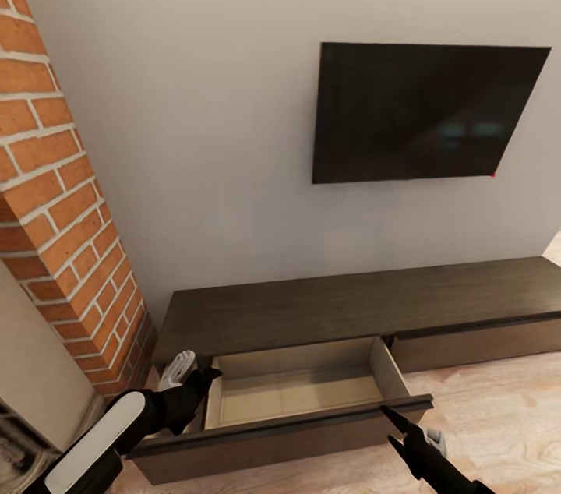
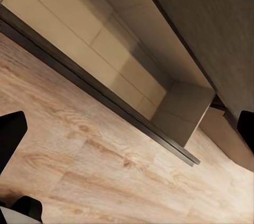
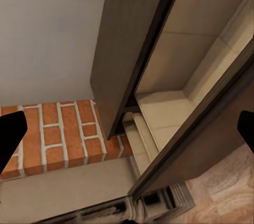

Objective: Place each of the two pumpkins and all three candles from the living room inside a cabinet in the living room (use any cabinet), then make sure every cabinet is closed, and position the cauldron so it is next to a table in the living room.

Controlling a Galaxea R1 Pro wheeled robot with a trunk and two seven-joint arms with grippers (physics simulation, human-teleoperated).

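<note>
In the head view the cabinet (image 1: 366,307) runs along the bottom of a pale wall, from the lower left of the frame out to the right edge. Its left drawer (image 1: 300,393) is pulled out over the wood floor (image 1: 499,416), and the pale beige inside of it lies bare. The drawer to the right of it sits shut. A dark television (image 1: 421,112) hangs on the wall in the upper right of the frame, and a red brick column (image 1: 54,190) fills the left side.

The left gripper (image 1: 204,379) is at the lower left of the frame, at the left end of the open drawer, just beside its side wall; whether it touches the drawer cannot be told. In the left wrist view its dark fingers (image 2: 11,134) stand at opposite edges of the picture, spread wide, with nothing between them but floor and the open drawer (image 2: 106,49).

The right gripper (image 1: 401,432) is at the bottom right of the head view, its pointed tip close to the right end of the drawer's front panel. In the right wrist view its fingers (image 3: 10,131) also sit at the far edges, wide apart and holding nothing, with the drawer (image 3: 174,75) and the brick column (image 3: 58,128) beyond.
</note>
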